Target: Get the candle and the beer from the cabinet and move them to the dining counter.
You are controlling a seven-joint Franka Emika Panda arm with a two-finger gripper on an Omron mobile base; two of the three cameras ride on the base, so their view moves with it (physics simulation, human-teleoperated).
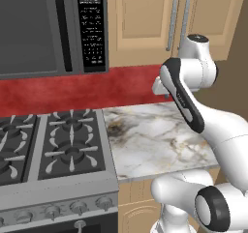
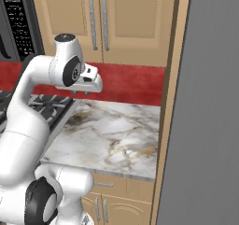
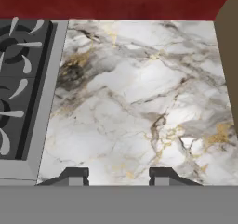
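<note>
The cabinet point(image 1: 145, 19) point(image 2: 130, 18) hangs above the counter, and both panelled doors are closed behind their silver bar handles point(image 2: 98, 21). The candle and the beer are hidden from view, and the dining counter is out of view. My gripper point(image 2: 80, 92) point(image 1: 160, 89) hangs below the cabinet and points down at the short marble countertop point(image 3: 139, 93). In the hand view its two dark fingertips point(image 3: 74, 174) stand apart at the gripper point(image 3: 118, 174) with nothing between them, so it is open and well above the marble.
A gas stove point(image 1: 48, 145) adjoins the short marble countertop point(image 1: 155, 135) on the left, with a microwave point(image 1: 43, 29) above it. A red backsplash point(image 2: 126, 81) runs behind. A tan side panel point(image 2: 170, 102) and a tall grey wall point(image 2: 210, 102) close off the right side.
</note>
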